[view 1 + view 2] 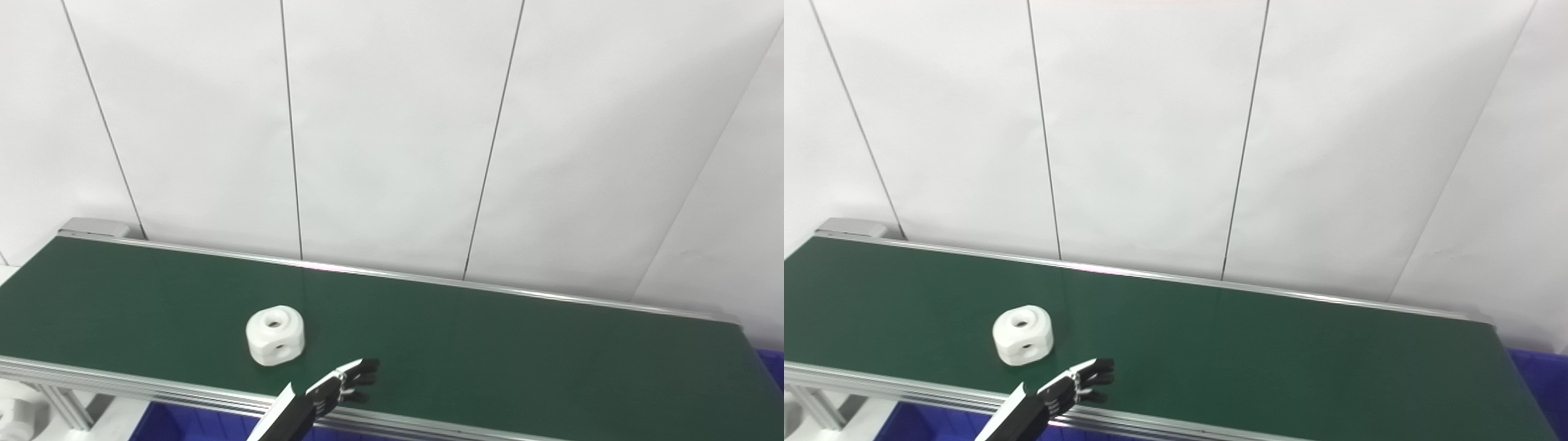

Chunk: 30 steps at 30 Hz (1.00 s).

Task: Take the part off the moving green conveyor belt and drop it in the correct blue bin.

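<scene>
Left hand [343, 384] empty, fingers spread, over belt [490, 343] near edge, just beside white part [275, 335]. Looks rigid, light, smooth; grip across flat sides.

A white rounded part [275, 335] with holes on top and side sits on the green belt [490, 343].

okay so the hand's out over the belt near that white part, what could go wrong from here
1. The white part lies loose on the green belt, apart from the left hand. If the belt carries it on, the hand may close late and miss.
2. The hand hovers at the belt's near rail; a low reach could catch it.
3. Only slivers of a blue bin show below the rail, so a drop may be poorly aimed.
</scene>
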Motion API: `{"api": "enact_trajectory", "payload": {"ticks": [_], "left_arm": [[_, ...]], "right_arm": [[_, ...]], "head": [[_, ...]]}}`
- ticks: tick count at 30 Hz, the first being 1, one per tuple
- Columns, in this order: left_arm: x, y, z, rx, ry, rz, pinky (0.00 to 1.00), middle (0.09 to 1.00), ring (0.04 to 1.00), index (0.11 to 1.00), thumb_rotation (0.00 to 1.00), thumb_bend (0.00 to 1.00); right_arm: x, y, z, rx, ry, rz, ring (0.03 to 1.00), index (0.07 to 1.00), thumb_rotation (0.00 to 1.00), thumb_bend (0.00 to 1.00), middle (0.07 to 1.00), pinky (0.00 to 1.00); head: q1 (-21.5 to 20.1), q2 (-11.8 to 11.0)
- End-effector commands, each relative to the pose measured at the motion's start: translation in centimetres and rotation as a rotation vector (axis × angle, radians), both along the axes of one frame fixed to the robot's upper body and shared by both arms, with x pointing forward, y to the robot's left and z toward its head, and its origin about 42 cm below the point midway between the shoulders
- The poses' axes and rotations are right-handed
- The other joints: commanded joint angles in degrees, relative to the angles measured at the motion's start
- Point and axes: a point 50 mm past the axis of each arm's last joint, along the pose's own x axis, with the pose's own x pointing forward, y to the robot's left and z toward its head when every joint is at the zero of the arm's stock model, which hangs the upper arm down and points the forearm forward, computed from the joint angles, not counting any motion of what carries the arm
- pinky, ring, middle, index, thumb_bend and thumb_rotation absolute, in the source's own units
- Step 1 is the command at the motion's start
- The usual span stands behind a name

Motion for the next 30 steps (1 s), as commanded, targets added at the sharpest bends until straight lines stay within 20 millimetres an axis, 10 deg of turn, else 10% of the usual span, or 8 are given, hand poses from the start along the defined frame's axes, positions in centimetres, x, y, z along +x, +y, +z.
{"api": "enact_trajectory", "payload": {"ticks": [1,17,30], "left_arm": [[1.3,0.5,2.0,0.016,-0.081,0.007,0.8,0.912,0.878,0.891,0.3,0.89],[9.4,1.8,10.2,0.297,-0.188,0.307,0.93,1.0,0.986,0.987,0.34,0.7],[16.6,4.1,10.6,0.685,-0.119,0.481,0.91,0.997,0.959,0.958,0.29,0.81]], "right_arm": [[0.7,-0.1,1.1,0.024,-0.089,0.01,1.0,1.0,0.84,0.71,1.0,1.0],[1.2,-2.1,1.6,0.031,-0.099,0.023,1.0,1.0,0.95,0.63,1.0,1.0],[1.3,-2.9,1.6,0.027,-0.095,0.038,1.0,1.0,0.97,0.59,1.0,1.0]], "head": [[1.62,0.35],[10.99,4.82],[10.42,5.69]]}}
